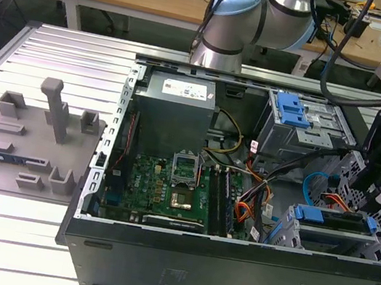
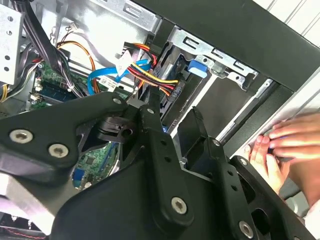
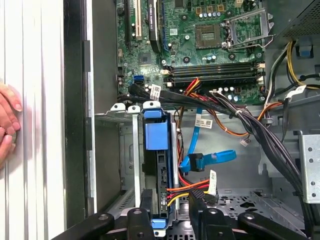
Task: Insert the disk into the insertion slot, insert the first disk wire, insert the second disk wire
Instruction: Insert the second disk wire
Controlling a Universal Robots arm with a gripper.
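The disk (image 1: pixel 332 219), a silver-grey hard drive in a bright blue plastic carrier, sits in the insertion slot (image 1: pixel 283 234), the grey perforated sheet-metal cage at the exterior view's right, with the black gripper (image 1: pixel 380 197) poised just above it. In the second wrist view the first disk wire (image 2: pixel 155 77), a thin red, yellow and orange bundle, runs to the disk's edge between the spread fingers (image 2: pixel 155 140), which clamp nothing we can make out. A person's hand (image 2: pixel 287 145) is over the table beside the black computer case (image 2: pixel 240 30). In the first wrist view the second disk wire (image 3: pixel 212 158), a glossy light-blue flat cable, curls loose beside the disk. We judge that it could snag a finger, that a half-seated plug could tilt and bend, and that the hand is near enough to be caught.
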